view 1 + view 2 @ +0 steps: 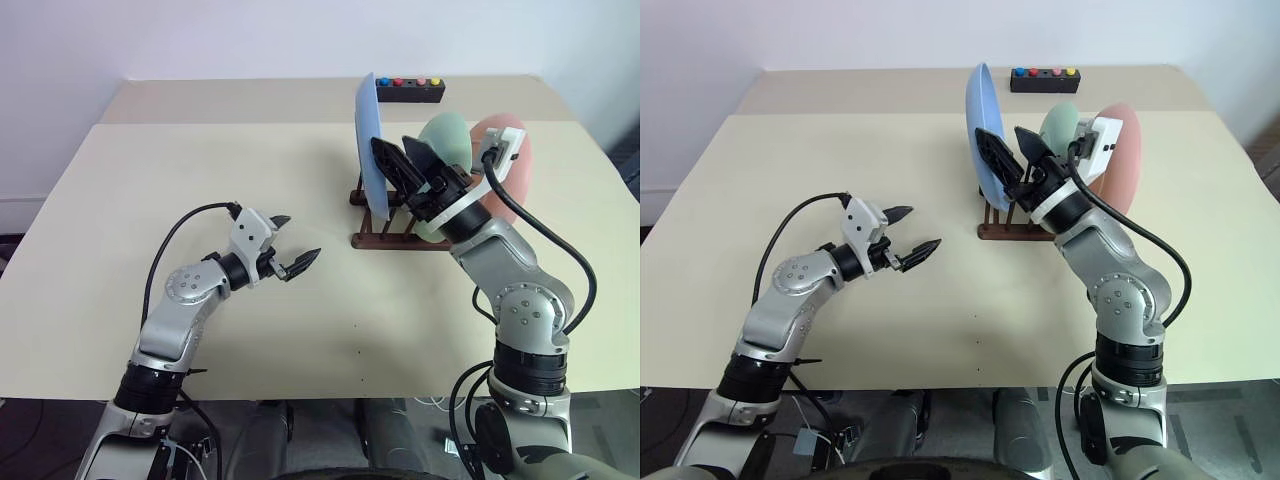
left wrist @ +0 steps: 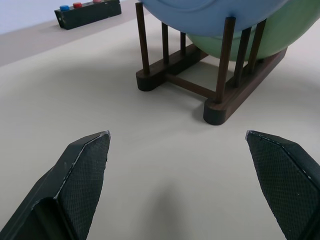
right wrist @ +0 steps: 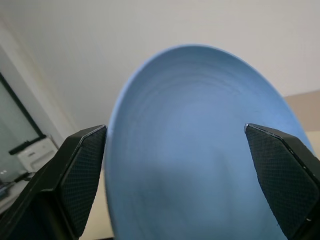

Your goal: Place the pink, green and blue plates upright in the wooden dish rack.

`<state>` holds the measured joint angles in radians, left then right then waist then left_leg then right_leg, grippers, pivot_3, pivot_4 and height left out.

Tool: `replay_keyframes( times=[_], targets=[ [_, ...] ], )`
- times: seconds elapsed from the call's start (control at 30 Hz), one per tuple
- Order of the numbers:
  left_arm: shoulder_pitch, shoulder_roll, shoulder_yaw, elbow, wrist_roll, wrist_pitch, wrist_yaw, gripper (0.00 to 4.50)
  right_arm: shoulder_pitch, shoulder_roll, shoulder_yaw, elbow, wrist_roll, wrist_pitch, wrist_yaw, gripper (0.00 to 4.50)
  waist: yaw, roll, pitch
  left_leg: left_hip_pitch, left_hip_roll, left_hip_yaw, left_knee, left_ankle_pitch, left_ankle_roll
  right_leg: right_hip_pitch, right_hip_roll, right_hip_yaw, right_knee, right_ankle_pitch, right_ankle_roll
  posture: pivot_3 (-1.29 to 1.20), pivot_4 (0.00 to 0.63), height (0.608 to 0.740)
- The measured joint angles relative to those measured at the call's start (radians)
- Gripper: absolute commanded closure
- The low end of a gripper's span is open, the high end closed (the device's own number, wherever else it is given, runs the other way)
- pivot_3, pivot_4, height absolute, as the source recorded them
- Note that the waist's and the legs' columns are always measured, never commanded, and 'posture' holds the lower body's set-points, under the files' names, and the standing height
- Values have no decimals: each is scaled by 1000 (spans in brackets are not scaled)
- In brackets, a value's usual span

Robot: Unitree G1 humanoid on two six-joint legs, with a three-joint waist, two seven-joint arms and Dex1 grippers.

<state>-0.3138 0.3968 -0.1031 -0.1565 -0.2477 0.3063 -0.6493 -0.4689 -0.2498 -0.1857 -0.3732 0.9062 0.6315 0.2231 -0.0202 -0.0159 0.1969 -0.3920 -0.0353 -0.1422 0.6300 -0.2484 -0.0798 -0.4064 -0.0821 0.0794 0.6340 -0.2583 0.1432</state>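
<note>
A big, pale cream table (image 1: 250, 330) stands in front of a plain white wall; at its far edge sits a small black box with coloured buttons (image 1: 410, 90).

On the table stands the small dark brown wooden dish rack with thin pegs (image 2: 220, 95); all three plates look to be in it already, standing up on their edges. The round, light sky blue plate (image 1: 371, 140) is at the left end of the rack; the round, pale mint green plate (image 1: 447, 140) stands behind it; the round, salmon pink plate (image 1: 1118, 165) is at the right end and leans a little to the right.

The right gripper (image 1: 405, 160) hangs just beside the blue plate, with its two black fingers spread wide and nothing between them; in the right wrist view the plate's face sits right in front of the fingers (image 3: 80, 170); I cannot tell if a finger touches the plate. The left gripper (image 1: 912, 232) floats over the bare table, left of the rack and well apart from it, also wide open and empty.

The job looks almost done, but things could go wrong from here; the right fingers are so close that a small bump could tip the blue plate out of its slot, or knock it into the green one; if the arm pulls away crooked, it could catch the plate's rim or push the light rack along the table; the leaning pink plate could slide out too.
</note>
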Motion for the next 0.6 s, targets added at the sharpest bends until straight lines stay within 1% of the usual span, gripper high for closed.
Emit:
replay_keyframes(
  times=[0.17,0.6],
  targets=[
    [-2,-3,0,0,0,-7,1,0,5,-4,5,-16,-23,-2,-11,36,0,0,0,0,0,0,0,0,0,0,0,0,0,0,0,0,150,740],
    [-2,-6,0,1,10,-7,3,0,21,-4,2,-35,-25,-3,-48,36,0,0,0,0,0,0,0,0,0,0,0,0,0,0,0,0,150,740]
  ],
)
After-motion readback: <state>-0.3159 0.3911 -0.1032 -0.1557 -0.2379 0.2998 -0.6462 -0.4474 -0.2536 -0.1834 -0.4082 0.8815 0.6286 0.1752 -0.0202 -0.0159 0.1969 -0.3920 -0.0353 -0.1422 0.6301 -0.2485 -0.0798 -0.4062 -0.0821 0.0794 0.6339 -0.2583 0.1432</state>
